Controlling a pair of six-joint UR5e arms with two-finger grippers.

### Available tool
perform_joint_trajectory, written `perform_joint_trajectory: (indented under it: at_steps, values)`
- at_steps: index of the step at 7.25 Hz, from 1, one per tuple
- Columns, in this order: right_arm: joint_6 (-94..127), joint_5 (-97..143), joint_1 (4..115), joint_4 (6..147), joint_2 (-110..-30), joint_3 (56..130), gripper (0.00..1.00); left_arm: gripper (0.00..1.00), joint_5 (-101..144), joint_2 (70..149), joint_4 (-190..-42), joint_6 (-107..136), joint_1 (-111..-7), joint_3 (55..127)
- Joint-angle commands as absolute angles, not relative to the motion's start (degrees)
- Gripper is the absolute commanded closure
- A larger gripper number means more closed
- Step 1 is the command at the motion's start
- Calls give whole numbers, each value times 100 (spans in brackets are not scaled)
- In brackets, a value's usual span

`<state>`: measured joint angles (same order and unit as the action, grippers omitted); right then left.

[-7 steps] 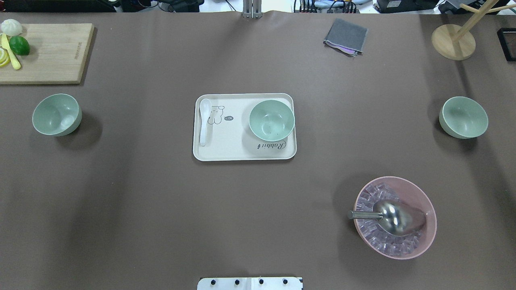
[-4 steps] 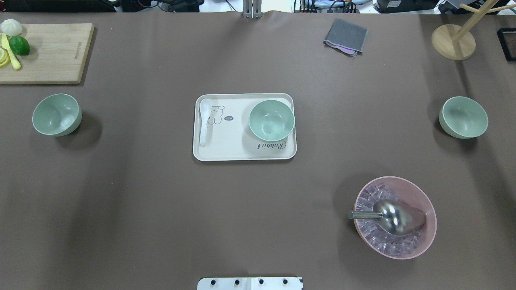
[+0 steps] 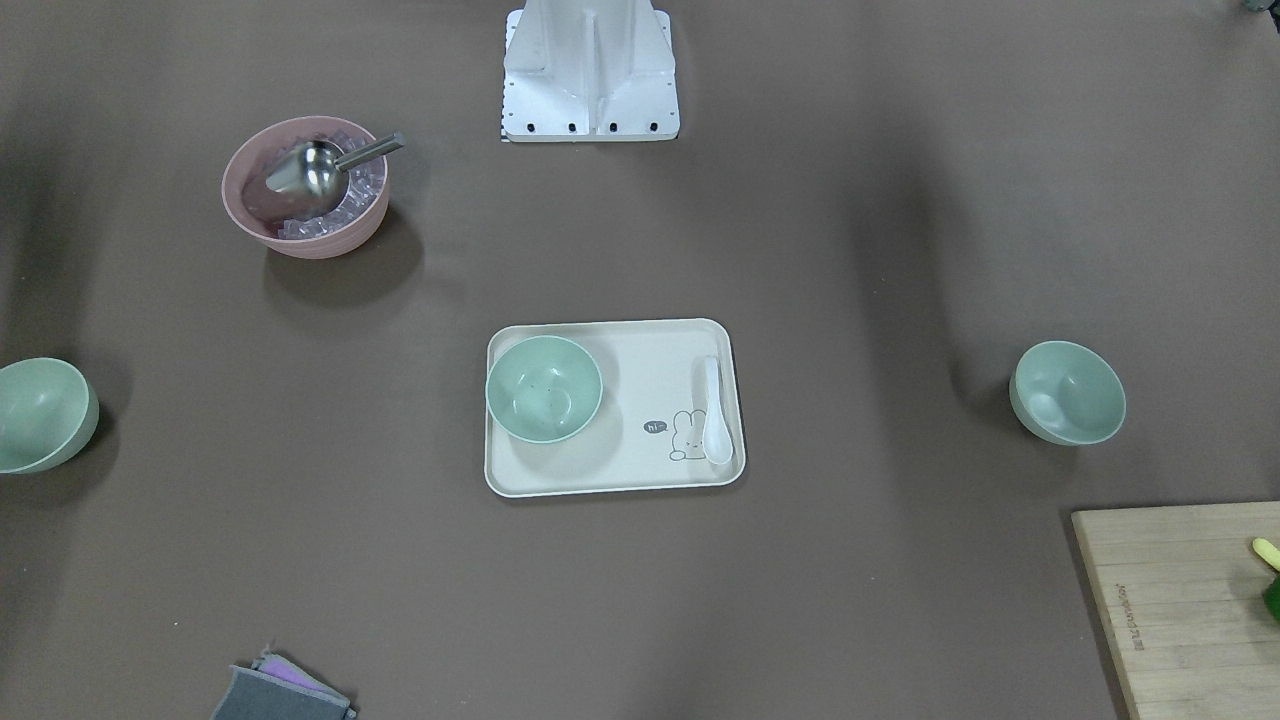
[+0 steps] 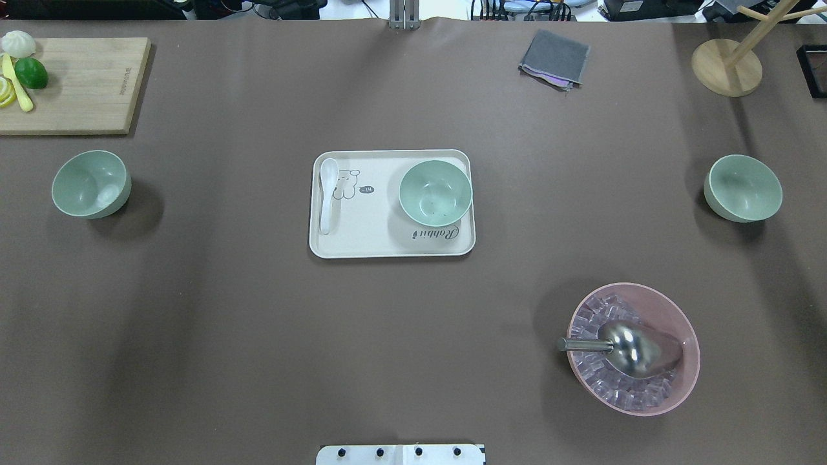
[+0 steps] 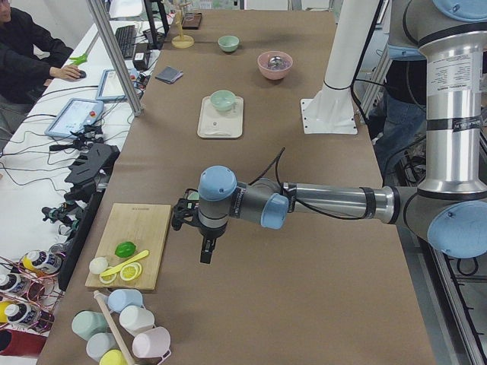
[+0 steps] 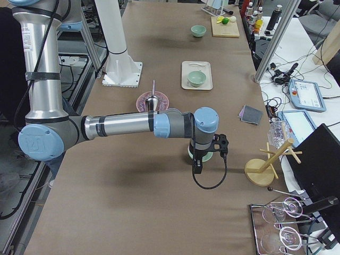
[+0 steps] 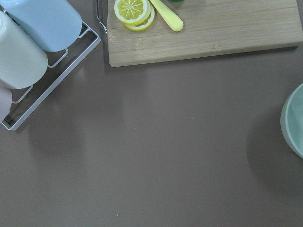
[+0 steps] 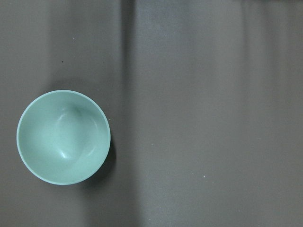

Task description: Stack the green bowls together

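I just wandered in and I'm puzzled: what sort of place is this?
Probably a robot testing lab, not a kitchen: a robot arm reaches over the table, and a person works at a side desk with touchscreens.

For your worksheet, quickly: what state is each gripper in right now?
Left gripper: cannot be told; side view only.
Right gripper: cannot be told; side view only.

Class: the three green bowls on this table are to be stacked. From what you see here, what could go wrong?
1. The bowls stand far apart: left bowl, tray bowl, right bowl. Smooth sides may slip during long carries.
2. The tray bowl sits near the rim of the tray; an off-centre drop could tip it or shift the tray.
3. The scoop handle juts from the pink bowl; a low pass might catch it.
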<state>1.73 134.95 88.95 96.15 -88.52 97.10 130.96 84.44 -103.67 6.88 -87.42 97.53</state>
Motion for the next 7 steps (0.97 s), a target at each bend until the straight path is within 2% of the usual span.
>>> perform_joint_trajectory:
  at_steps: [1,7]
  values:
    - [176,13491,8895,9641,-8781,9703,0,1,13069,8447,-10406,729,-8745,9685]
    - [167,13500,8895,9624,-8754,9712,0,2,13087,8604,-10485,730,-8736,9554]
